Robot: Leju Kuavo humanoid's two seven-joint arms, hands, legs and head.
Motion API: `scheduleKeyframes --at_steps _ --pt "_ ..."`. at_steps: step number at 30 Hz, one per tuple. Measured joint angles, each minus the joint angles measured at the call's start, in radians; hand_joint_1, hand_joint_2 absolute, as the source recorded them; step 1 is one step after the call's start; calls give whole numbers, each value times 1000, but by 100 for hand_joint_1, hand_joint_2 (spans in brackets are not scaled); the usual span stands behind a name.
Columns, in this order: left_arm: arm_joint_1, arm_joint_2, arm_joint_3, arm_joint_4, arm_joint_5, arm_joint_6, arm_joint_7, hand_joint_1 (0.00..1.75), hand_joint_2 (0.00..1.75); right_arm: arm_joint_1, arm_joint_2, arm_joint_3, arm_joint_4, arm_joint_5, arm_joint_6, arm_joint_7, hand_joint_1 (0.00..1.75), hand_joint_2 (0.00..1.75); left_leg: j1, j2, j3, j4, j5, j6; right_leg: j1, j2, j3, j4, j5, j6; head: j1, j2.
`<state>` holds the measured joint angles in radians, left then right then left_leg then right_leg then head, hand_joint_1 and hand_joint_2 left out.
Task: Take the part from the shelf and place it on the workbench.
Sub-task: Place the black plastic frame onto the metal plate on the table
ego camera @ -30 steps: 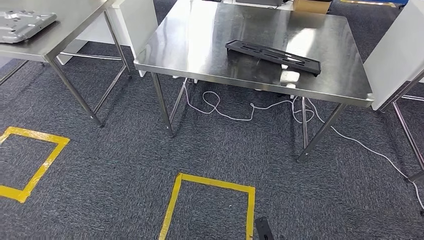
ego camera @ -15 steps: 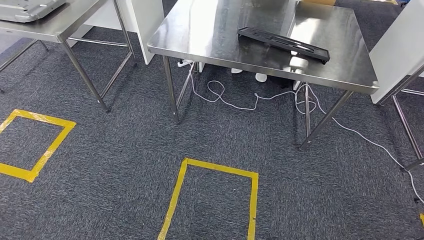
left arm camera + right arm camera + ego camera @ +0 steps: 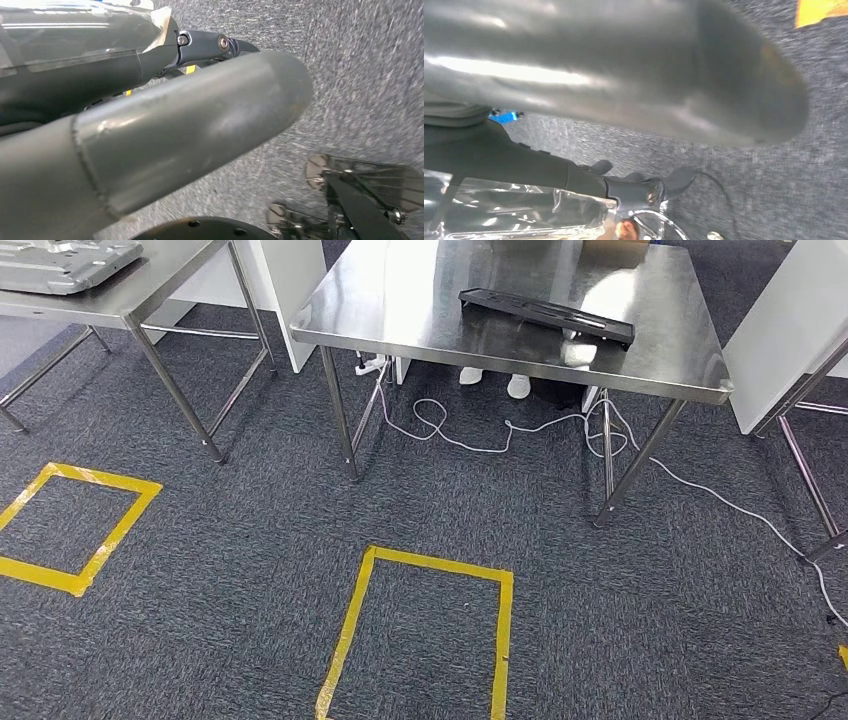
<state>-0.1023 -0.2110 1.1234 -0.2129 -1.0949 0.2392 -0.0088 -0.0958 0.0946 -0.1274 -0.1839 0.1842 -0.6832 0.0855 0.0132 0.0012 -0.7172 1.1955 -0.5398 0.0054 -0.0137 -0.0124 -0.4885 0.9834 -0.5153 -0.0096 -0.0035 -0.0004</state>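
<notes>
A long flat black part [image 3: 545, 316] lies on the steel workbench [image 3: 420, 310] at the far side of the head view, toward its right half. My left hand [image 3: 165, 125] hangs over the grey carpet, its thick grey thumb and a dark finger [image 3: 215, 44] stretched out with nothing between them. My right hand [image 3: 624, 65] also hangs above the carpet, thumb and dark fingers [image 3: 644, 187] extended and holding nothing. Both hands are far from the part.
A second steel table [image 3: 150, 290] at the left carries a grey metal plate [image 3: 65, 262]. White cables [image 3: 470, 440] and a person's white shoes [image 3: 495, 382] are under the workbench. Yellow tape squares [image 3: 420, 635] [image 3: 70, 525] mark the carpet. A white panel [image 3: 790, 340] stands at the right.
The whole head picture has shifted: the camera moved, so both tables now sit higher and farther off. The black part stays where it was on the workbench.
</notes>
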Motion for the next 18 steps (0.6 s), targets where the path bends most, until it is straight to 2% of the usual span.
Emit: scheduleKeyframes --at_steps 2,4,6,8,10,11,13,15,16,17,18 --pt "0 0 -1 0 -1 0 0 0 0 0 0 0 0 0 0 0 0 0 0 0 -1 7 -4 0 0 0 -1 0 1 0 0 0" --pt "0 2 -8 0 -8 -2 3 0 0 2 2 -8 0 -5 0 2 0 0 0 0 2 62 -13 -2 3 -2 -20 5 15 1 -1 0" --pt "-2 7 -32 0 -35 -7 9 0 0 6 4 -30 0 -15 -2 9 0 0 0 -4 109 -21 -7 -2 7 -3 -68 24 41 14 -1 0" --pt "-3 10 -54 0 -59 -9 14 0 0 7 4 -49 0 -19 -4 17 0 0 -5 -8 208 -159 6 3 9 -3 -99 37 60 33 0 0" --pt "-3 11 -63 0 -63 -10 15 0 0 9 3 -60 0 -17 -6 20 0 0 -8 -5 203 -172 16 21 11 -2 -106 41 66 46 0 0" --pt "-3 11 -67 0 -63 -10 15 0 0 10 2 -64 0 -17 -6 21 0 0 -8 -3 198 -176 24 34 11 0 -116 56 57 48 1 0" --pt "-4 12 -73 0 -64 -10 16 0 0 12 2 -71 0 -16 -6 21 0 0 -7 2 184 -180 40 53 9 3 -157 142 2 42 5 0" --pt "-3 14 -76 0 -66 -10 17 0 0 15 2 -75 0 -14 -6 22 0 0 -9 4 164 -180 55 59 7 6 -205 273 -62 38 9 0" --pt "-3 14 -77 0 -67 -10 18 0 0 16 1 -78 0 -13 -6 23 0 0 -10 5 155 -179 62 59 5 6 -213 313 -79 42 9 0" --pt "-2 14 -77 0 -68 -11 18 0 0 18 1 -81 0 -10 -6 23 0 0 -10 6 147 -179 68 57 5 6 -201 314 -81 47 9 0" --pt "-2 14 -77 0 -69 -12 18 0 0 20 1 -85 0 -3 -6 24 0 0 -11 6 142 -179 73 55 4 6 -166 272 -68 54 9 0"
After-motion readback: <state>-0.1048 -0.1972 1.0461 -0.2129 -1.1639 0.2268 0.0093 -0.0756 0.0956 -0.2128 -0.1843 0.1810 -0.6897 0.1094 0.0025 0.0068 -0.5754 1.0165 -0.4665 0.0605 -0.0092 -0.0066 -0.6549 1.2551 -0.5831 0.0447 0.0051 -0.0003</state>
